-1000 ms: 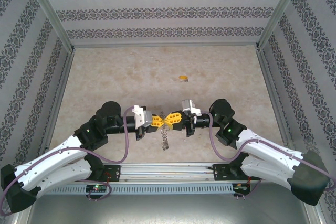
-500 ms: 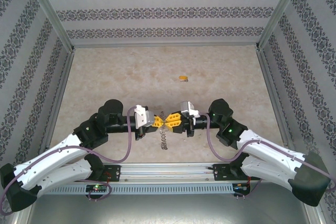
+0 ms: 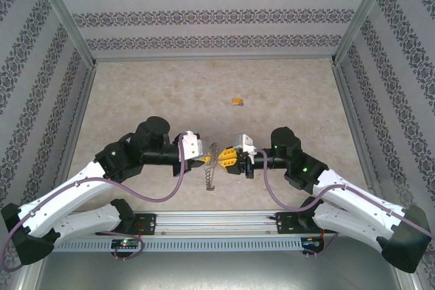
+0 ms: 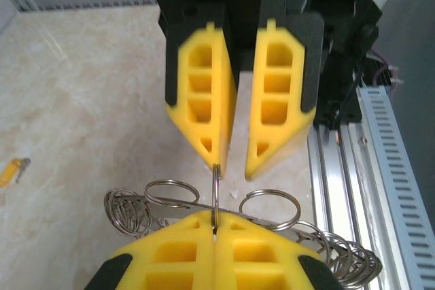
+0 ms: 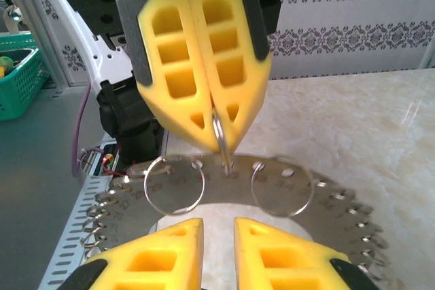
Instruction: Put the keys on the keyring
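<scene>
Over the near tabletop [image 3: 170,93], between the two arms: keyring [image 5: 224,183] is held clear of the surface. It is edge-on to the top camera, with its lower part dangling below the level of both wrists.
keyring, build: flat grey ring with small holes along the rim and thin silver wire loops [image 5: 175,183] threaded through them. In the right wrist view, two of the larger loops sit on either side of the grip point.
left gripper [image 5: 221,142]: jaws pressed together, pinching one small loop at the rim of the keyring. That loop stands straight out from the closed tips.
right gripper [image 4: 231,164]: jaws parted by a narrow gap with nothing clamped between them. It faces the left gripper tip to tip, just beside it.
right gripper, contact: one of its fingers [image 4: 204,100] ends right at the top of the pinched loop. Whether it touches the loop cannot be told.
key [image 3: 236,102]: tiny yellow-orange piece lying flat on the tabletop. It is well apart from the keyring, farther from the arm bases and slightly right of the grippers. It is not on the ring.
key, left wrist view: seen at the left edge, with a small silvery end.
arms: both elbows bent, forearms turned inward so the wrists point at each other.
surroundings: patterned walls [image 3: 217,11] on three sides and a metal rail [image 3: 217,221] along the near edge. A green basket [image 5: 20,73] sits off the table at the left of the right wrist view.
</scene>
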`<state>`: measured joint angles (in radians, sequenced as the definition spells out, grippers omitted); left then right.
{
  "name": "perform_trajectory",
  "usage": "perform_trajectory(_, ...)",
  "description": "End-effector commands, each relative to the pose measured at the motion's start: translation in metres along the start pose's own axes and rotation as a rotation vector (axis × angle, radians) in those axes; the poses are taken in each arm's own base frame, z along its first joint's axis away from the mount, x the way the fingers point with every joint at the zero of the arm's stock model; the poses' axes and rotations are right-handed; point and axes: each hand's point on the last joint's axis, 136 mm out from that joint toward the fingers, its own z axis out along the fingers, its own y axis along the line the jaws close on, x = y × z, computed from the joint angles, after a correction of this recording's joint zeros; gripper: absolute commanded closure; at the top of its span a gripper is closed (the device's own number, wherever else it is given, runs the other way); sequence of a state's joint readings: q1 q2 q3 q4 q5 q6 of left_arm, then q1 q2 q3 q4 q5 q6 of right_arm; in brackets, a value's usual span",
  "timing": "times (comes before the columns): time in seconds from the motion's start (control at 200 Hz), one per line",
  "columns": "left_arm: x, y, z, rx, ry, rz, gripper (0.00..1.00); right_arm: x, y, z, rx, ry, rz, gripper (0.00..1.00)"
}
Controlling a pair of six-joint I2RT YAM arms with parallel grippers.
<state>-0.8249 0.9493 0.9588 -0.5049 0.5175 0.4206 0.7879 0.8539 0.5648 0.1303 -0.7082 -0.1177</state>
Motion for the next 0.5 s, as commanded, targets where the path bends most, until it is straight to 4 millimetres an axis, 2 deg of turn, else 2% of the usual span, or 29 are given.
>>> perform_trajectory(0.0,0.003,-0.005,-0.006,0.030,0.061,0.023,1.00,-0.020,0.000,-0.004,0.020,-0.032,-0.065,0.80)
perform_trajectory(0.495,0.010,-0.009,-0.002,0.078,0.135,0.001,1.00,-0.019,0.012,0.013,-0.065,-0.032,-0.069,0.82)
